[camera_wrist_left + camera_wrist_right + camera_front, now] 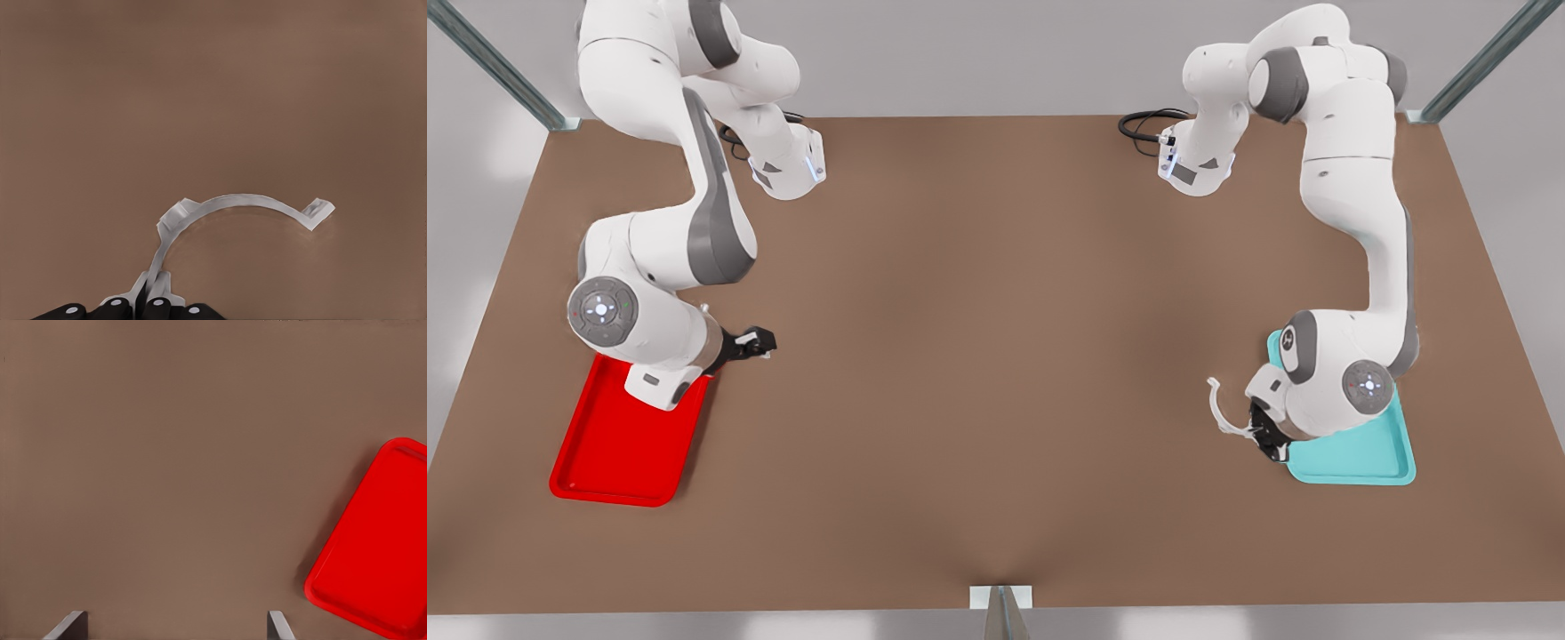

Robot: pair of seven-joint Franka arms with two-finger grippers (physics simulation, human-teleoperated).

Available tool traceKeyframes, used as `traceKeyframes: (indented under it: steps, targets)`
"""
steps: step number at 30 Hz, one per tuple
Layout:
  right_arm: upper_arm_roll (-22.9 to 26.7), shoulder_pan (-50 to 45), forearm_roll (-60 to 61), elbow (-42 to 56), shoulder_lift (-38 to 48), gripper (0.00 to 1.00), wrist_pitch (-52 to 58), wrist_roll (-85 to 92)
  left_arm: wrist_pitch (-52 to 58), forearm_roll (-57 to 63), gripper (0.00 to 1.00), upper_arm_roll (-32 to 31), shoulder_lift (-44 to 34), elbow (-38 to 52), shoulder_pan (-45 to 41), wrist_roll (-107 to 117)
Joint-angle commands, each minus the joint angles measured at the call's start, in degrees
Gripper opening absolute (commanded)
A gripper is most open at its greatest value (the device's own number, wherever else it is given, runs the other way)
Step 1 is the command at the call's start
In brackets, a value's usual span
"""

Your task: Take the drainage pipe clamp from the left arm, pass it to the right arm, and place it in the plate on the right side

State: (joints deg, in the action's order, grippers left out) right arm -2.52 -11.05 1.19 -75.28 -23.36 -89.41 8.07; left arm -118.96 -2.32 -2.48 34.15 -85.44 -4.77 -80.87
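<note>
Fingers of the left gripper (1261,437) pinch one end of the drainage pipe clamp (1220,411) beside the teal tray (1369,453); the right gripper (758,341), fingers apart, hangs by the plate (618,444).

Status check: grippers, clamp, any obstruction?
Left gripper shut on clamp by teal tray. Right gripper open, beside red plate. Table between them unobstructed.

Two arms (694,222), two trays (618,444), one clamp (1221,411)
</note>
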Motion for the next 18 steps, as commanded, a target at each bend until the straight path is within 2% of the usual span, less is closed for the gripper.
traceKeyframes:
  steps: [1, 5, 10, 13, 18]
  targets:
    - [-1.96, -0.72, 4.24, -0.13, -2.39, 1.0, -8.22, 0.19, 6.02, 0.65, 0.21, -2.61, 0.13, 1.06, -3.56, 63.87]
    - [-3.1, -6.17, 7.95, -0.66, -7.67, 1.0, -19.39, 2.56, 5.59, 0.92, 0.21, -2.79, 4.6, 9.41, -18.16, 96.48]
    - [-6.35, -8.63, 8.04, -5.58, -8.55, 1.0, -33.63, 2.56, 6.64, 0.74, 0.21, -2.88, 7.68, 16.0, -28.01, 113.12]
    - [-9.34, -8.28, 8.83, -10.15, -7.14, 1.0, -38.99, 2.91, 6.81, 0.74, 0.21, -2.79, 10.32, 19.87, -30.65, 117.25]
    - [-9.61, -5.21, 14.19, -17.8, -0.82, 1.0, -39.44, 11.09, 8.75, -0.22, 0.21, -2.97, 11.46, 20.66, -30.83, 117.96]
